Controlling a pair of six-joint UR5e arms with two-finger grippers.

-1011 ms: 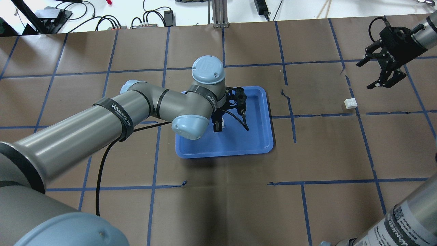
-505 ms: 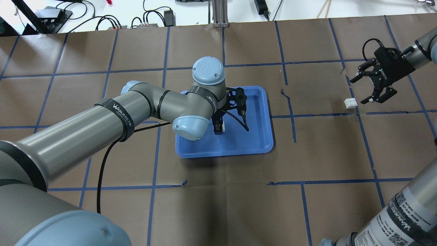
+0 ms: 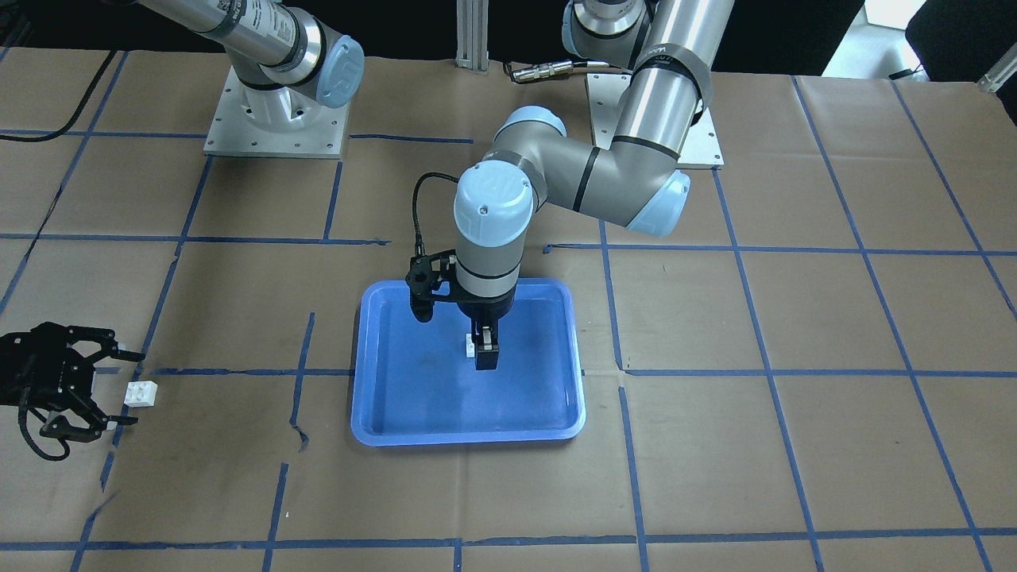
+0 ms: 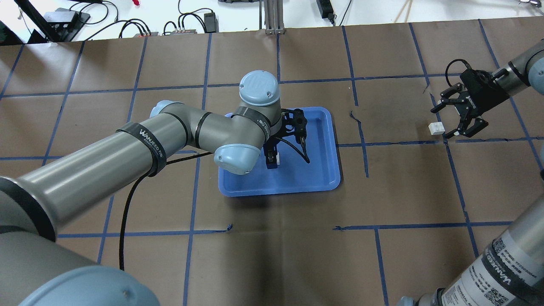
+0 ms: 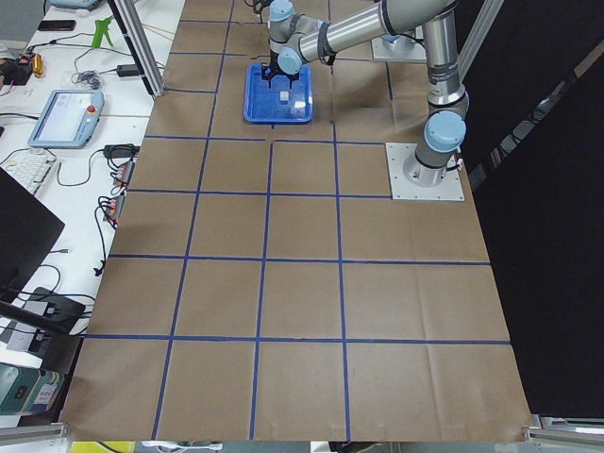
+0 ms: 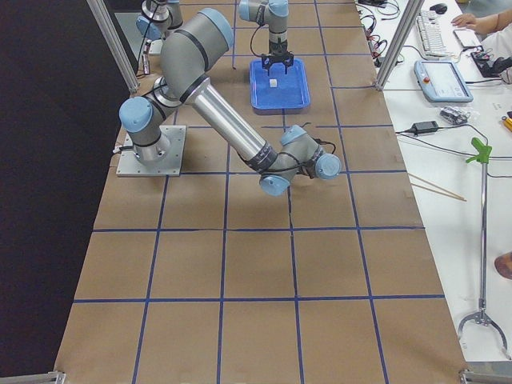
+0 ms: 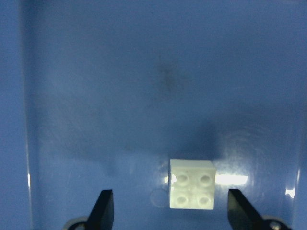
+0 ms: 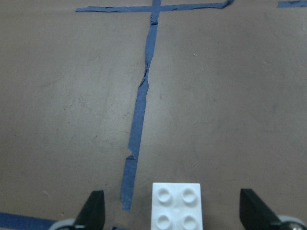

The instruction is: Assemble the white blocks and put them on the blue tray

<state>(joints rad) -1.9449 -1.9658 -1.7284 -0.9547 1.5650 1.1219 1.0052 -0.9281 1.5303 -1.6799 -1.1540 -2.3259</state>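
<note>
One white block (image 7: 192,190) rests studs-up on the blue tray (image 4: 316,170), between the fingers of my left gripper (image 7: 171,213), which is open around it without touching. It also shows in the front view (image 3: 471,345), beside the left gripper (image 3: 485,356). The other white block (image 4: 436,128) lies on the brown table, far to the right of the tray. My right gripper (image 4: 440,123) is open and low, with a finger on each side of that block (image 8: 176,206), apart from it. In the front view the right gripper (image 3: 119,389) is just left of this block (image 3: 141,393).
The table is covered in brown paper with a grid of blue tape lines (image 4: 361,144). My left arm (image 4: 178,131) reaches over the tray's left part. Cables and power supplies (image 4: 182,25) lie beyond the far edge. The arm bases (image 3: 274,119) stand on the robot's side of the table.
My right gripper has come down and leftward from above the table until its open fingers flank the white block there. My left gripper has stayed over the tray block.
</note>
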